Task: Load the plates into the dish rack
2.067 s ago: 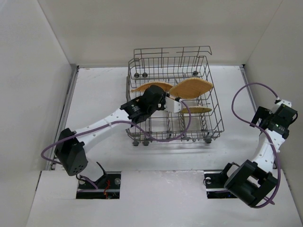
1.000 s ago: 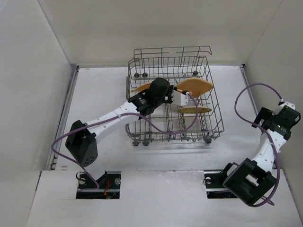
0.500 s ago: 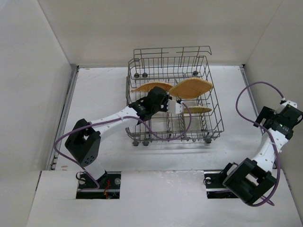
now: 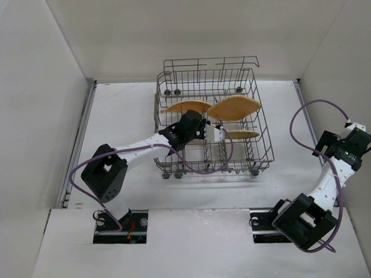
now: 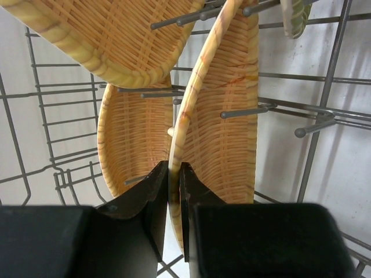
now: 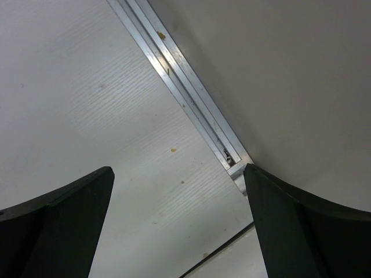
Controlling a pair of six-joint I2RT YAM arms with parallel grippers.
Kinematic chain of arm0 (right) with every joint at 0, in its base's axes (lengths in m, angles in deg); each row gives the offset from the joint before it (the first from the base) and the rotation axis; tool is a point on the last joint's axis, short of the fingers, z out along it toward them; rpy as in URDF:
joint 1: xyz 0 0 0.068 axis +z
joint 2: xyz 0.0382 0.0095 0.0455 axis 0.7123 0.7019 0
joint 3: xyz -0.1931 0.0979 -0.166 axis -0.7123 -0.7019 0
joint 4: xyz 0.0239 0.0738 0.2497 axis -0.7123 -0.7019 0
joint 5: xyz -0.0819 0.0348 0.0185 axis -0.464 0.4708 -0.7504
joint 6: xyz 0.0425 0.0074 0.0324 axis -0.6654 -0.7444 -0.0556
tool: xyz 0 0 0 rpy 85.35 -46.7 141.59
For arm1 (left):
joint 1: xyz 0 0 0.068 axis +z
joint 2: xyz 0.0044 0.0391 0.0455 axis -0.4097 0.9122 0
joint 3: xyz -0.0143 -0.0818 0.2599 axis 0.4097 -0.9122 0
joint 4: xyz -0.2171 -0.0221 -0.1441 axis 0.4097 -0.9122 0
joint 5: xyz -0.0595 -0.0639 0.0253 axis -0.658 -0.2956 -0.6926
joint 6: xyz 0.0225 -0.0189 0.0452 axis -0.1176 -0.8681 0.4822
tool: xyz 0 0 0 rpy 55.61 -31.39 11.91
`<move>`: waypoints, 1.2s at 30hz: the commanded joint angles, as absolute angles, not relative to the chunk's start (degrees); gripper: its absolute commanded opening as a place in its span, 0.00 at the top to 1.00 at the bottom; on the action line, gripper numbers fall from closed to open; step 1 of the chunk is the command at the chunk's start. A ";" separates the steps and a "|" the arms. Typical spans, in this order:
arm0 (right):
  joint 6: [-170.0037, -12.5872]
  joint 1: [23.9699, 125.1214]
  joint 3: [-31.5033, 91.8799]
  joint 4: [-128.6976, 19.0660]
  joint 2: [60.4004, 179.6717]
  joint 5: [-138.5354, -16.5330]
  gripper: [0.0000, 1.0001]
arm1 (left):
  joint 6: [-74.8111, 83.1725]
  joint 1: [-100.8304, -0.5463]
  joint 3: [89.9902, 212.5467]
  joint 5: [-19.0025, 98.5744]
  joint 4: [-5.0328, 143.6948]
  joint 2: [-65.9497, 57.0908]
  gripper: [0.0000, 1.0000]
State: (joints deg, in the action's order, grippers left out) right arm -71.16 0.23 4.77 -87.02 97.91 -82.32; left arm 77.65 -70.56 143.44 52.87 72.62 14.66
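Observation:
The grey wire dish rack (image 4: 264,133) stands mid-table. Two orange woven plates lean in its far half, one at the left (image 4: 185,106) and one at the right (image 4: 233,108). My left gripper (image 4: 222,133) reaches into the rack and is shut on the rim of a third plate (image 4: 242,134) that stands on edge between tines. In the left wrist view the jaws (image 5: 174,165) pinch that plate (image 5: 223,127), with another plate (image 5: 130,136) behind it and one (image 5: 104,35) above. My right gripper (image 4: 355,145) is open and empty by the right wall.
Rack tines (image 5: 243,111) cross in front of the held plate. The rack's tall back wall (image 4: 211,63) rises at the far side. A metal rail (image 6: 185,98) runs along the table edge under the right gripper (image 6: 177,169), next to the wall.
My left gripper has come down and slightly nearer within the rack, still holding the plate on edge. The left arm's elbow has swung right. The right arm has drifted slightly right.

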 commanded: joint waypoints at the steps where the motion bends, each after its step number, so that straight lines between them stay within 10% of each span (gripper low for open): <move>1: -69.72 -0.77 7.90 -87.53 97.14 -82.10 0.00 | 75.00 -69.93 140.89 52.71 73.38 15.26 0.90; 7: -67.87 -1.56 8.52 -87.79 97.14 -81.66 0.00 | 72.10 -70.99 138.52 52.88 72.59 14.91 0.81; 27: -69.62 6.69 9.22 -86.57 94.86 -77.88 0.00 | 48.47 -75.13 150.44 57.28 47.64 -4.25 0.00; 36: -76.56 24.08 18.26 -88.67 91.15 -75.68 0.00 | 28.79 -55.28 178.30 55.16 40.79 2.32 0.00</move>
State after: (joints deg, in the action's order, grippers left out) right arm -72.43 19.20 12.49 -89.42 92.01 -77.43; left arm 39.42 -61.12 171.02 54.09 44.11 0.06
